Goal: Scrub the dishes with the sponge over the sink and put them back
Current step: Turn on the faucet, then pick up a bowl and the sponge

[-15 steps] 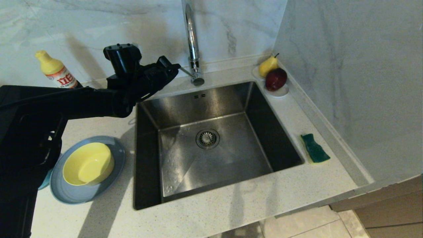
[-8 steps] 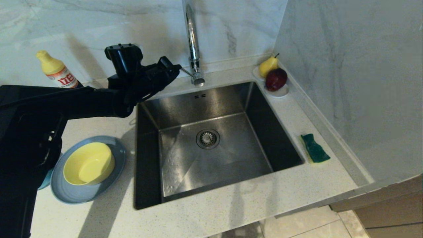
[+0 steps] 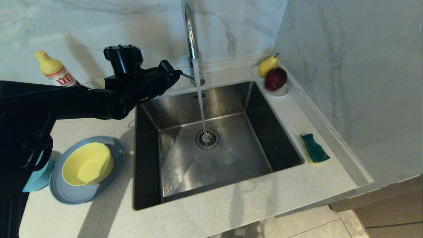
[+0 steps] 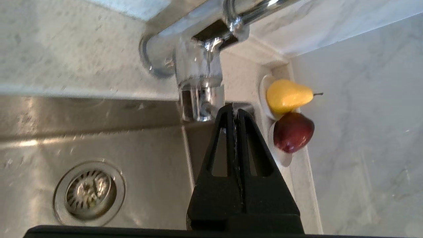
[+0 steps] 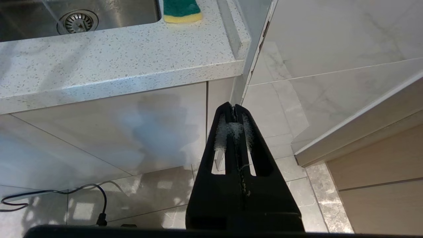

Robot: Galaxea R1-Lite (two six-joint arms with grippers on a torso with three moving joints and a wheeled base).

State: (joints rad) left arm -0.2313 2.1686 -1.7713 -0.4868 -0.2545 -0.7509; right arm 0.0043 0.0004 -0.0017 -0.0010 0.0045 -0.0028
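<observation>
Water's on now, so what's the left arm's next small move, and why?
Probably pull the left gripper back from the faucet toward the yellow bowl: water already runs into the sink, its jaws are shut and empty, and the dishes sit untouched.

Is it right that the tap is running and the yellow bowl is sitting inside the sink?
Not quite. Water runs from the faucet into the sink, but the yellow bowl sits on the grey-blue plate on the counter beside it, as the head view shows.

Left tool (image 3: 178,73) outstretched and raised, fingers pressed together; right tool (image 5: 235,107) parked low, likewise closed.
</observation>
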